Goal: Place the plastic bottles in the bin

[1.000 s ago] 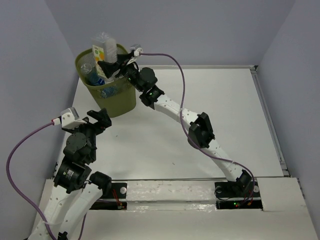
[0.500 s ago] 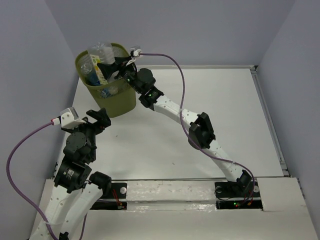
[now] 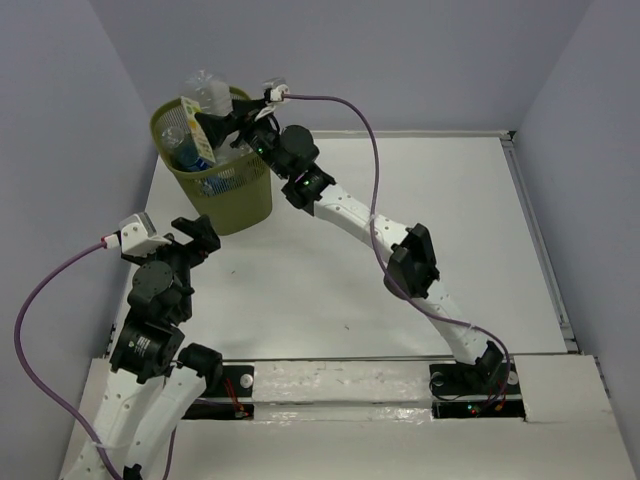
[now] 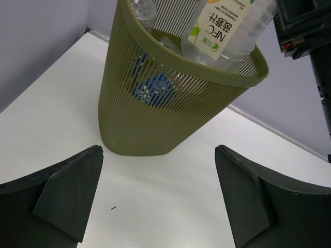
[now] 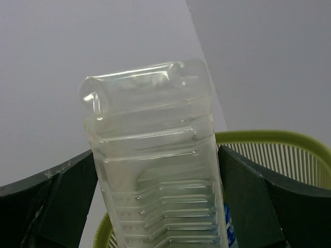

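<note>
I am stretching my right arm (image 3: pixel 345 212) from its base at 5 o'clock across the tabletop (image 3: pixel 470 200) to the bin (image 3: pixel 238 198), which is standing in the 11 o'clock corner, close to the left wall. My right jaws are hanging over the bin's rim on its 3 o'clock side, spread wide, with the large squarish bottle (image 5: pixel 155 155) sitting between them. In the wrist view the two dark pads (image 5: pixel 57 201) are flanking its ribbed clear sides very closely, and I cannot tell whether they are pinching it or only standing beside it. That bottle is leaning in the bin, its upper part poking well above the rim and its printed label (image 4: pixel 217 26) facing my left wrist camera. Down inside the mesh other clear bottles (image 3: pixel 172 130) are lying, one with a blue label (image 4: pixel 152 88) showing through the slats. My left arm (image 3: pixel 150 300) is folding up at 7 o'clock. My left jaws are spread wide with nothing between them, pointing at the foot of the bin from its 6 o'clock side, near it but not touching
</note>
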